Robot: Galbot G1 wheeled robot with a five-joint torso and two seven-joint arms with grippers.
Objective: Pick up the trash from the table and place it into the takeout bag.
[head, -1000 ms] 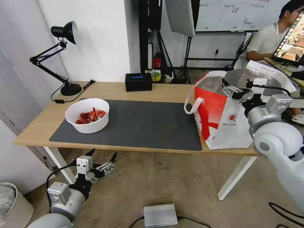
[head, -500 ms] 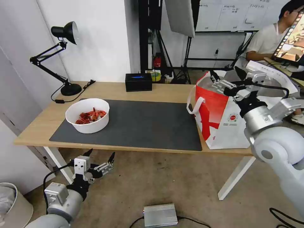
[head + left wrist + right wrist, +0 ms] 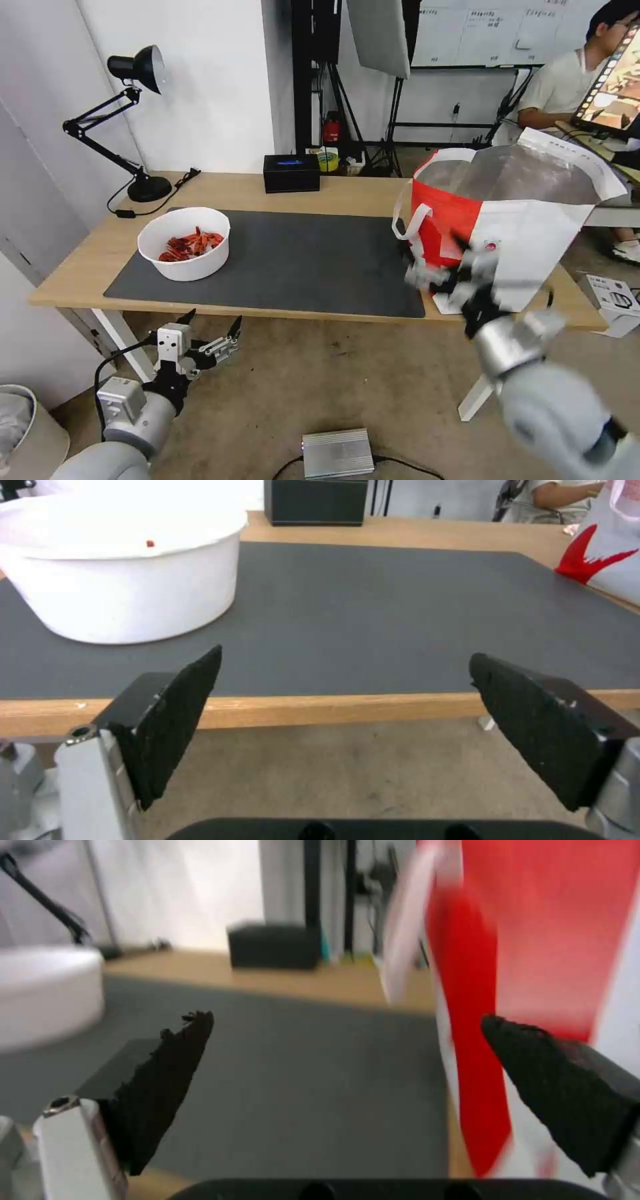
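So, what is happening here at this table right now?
A two-armed robot is clearing trash into the takeout bag at the table's right end. The right gripper is open and empty, in front of the bag's red side. The white bowl of red scraps sits on the dark mat, untouched. The left gripper hangs open below the table's front edge, near the bowl.

Desk lamp (image 3: 137,73) — tissue box (image 3: 291,173), prob.
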